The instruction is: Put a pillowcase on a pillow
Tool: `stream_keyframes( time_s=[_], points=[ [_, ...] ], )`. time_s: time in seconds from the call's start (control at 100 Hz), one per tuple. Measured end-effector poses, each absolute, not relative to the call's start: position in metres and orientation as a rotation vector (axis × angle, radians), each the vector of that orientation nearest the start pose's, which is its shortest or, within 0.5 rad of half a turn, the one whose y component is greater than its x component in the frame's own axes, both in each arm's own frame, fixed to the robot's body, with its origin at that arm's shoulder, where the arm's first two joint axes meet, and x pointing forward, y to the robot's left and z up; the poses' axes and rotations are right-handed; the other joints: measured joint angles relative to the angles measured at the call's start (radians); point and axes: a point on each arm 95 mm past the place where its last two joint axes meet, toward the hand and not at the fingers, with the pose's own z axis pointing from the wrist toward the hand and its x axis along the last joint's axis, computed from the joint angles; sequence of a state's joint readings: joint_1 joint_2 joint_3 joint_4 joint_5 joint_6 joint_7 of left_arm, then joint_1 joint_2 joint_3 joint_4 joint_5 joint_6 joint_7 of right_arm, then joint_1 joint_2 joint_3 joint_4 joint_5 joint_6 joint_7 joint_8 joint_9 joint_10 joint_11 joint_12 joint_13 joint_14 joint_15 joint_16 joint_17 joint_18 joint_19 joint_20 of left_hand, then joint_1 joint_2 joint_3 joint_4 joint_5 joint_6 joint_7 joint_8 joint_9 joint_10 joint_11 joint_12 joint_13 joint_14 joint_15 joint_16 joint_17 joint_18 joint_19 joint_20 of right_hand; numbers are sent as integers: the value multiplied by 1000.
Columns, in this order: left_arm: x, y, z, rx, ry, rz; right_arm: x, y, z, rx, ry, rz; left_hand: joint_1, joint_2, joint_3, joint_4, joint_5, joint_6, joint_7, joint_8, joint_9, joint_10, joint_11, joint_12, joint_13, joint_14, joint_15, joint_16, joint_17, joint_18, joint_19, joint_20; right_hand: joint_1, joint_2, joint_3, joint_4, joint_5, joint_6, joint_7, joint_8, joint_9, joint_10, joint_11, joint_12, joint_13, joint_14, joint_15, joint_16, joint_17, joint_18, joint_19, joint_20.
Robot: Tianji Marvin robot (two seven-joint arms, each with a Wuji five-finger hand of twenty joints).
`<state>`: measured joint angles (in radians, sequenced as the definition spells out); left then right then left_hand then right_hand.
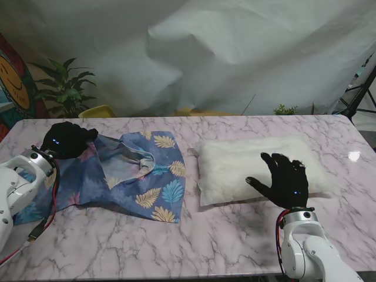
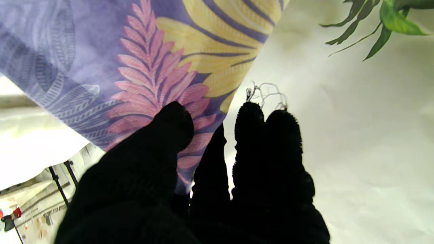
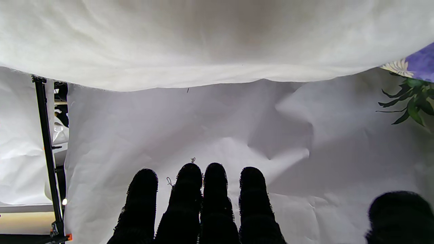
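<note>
One pillowcase (image 1: 132, 176) is found crumpled on the left of the marble table (image 1: 235, 235); one white pillow (image 1: 258, 167) is laid beside it, apart. A pillowcase corner is pinched by the left hand (image 1: 67, 139). The right hand (image 1: 285, 179) is spread flat, empty, over the pillow's nearer edge.

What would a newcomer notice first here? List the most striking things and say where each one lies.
The blue leaf-print pillowcase stands out first, rumpled on the left of the marble table, with the black-gloved left hand closed on its far left corner. Next is the bare white pillow lying to its right, apart from it. The right hand hangs spread open over the pillow's near right part.
</note>
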<state>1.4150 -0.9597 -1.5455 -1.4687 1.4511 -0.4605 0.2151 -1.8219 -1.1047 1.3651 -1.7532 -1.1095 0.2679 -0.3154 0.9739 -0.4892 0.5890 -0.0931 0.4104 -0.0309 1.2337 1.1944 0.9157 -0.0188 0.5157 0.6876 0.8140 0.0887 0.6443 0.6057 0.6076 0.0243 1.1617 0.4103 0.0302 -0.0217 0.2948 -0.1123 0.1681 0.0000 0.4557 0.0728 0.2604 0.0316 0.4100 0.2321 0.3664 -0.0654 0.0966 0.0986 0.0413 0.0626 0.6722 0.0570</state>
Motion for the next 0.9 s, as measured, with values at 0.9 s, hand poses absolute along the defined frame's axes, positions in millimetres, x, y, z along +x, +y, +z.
stream_keyframes(
  time_s=[0.9],
  points=[
    [449, 68, -209, -424, 1627, -1477, 351, -60, -308, 1097, 1258, 1155, -1, 0, 3, 0, 0, 0, 1, -11, 11, -1, 4, 2, 11, -4, -10, 10, 0, 0, 0, 0, -57, -204, 228, -9, -25, 0, -257, -45, -56, 0, -148, -64, -106, 7, -1, 0, -65, 49, -5, -17]
  ],
)
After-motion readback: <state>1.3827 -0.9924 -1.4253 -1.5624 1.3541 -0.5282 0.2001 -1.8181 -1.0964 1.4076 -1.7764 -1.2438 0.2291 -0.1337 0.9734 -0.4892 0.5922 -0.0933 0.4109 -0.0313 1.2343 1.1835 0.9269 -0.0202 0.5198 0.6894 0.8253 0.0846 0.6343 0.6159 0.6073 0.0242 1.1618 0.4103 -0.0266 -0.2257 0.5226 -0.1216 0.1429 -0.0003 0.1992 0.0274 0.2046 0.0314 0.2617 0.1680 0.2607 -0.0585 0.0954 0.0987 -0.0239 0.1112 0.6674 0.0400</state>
